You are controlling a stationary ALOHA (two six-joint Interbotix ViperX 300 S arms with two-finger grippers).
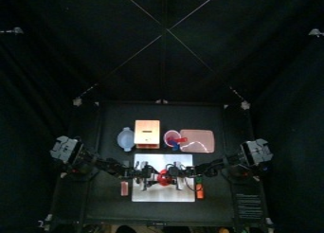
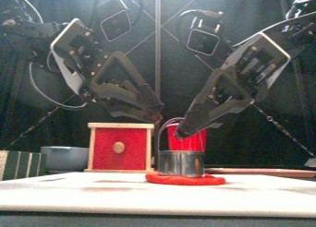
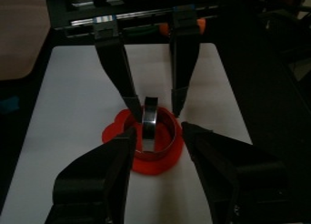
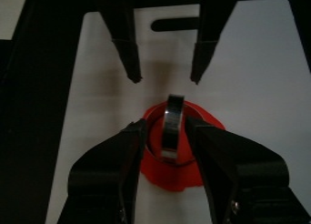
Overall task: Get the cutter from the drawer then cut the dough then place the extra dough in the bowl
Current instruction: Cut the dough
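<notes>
Front view: one round metal cutter stands flat on one disc of red dough, which lies on the single white cutting board at the front of the table. Two grippers meet over it. The left gripper comes in from 9 o'clock and the right gripper from 3 o'clock, both slanting down to the cutter's upright flat metal handle.

In each wrist view that arm's own jaws stand parted wide on either side of the handle. Red dough shows between jaw and metal on both sides, so neither pair is seen clamping it. The tips of both grippers stop above the cutter's rim.

From the board, one pale wooden box with a red drawer front sits at 12 o'clock, its drawer closed flush. One blue-grey bowl sits at 11 o'clock, just beside the box. One pink tray lies at 1 o'clock, with one red cup at its left end, partly hidden behind the cutter.
</notes>
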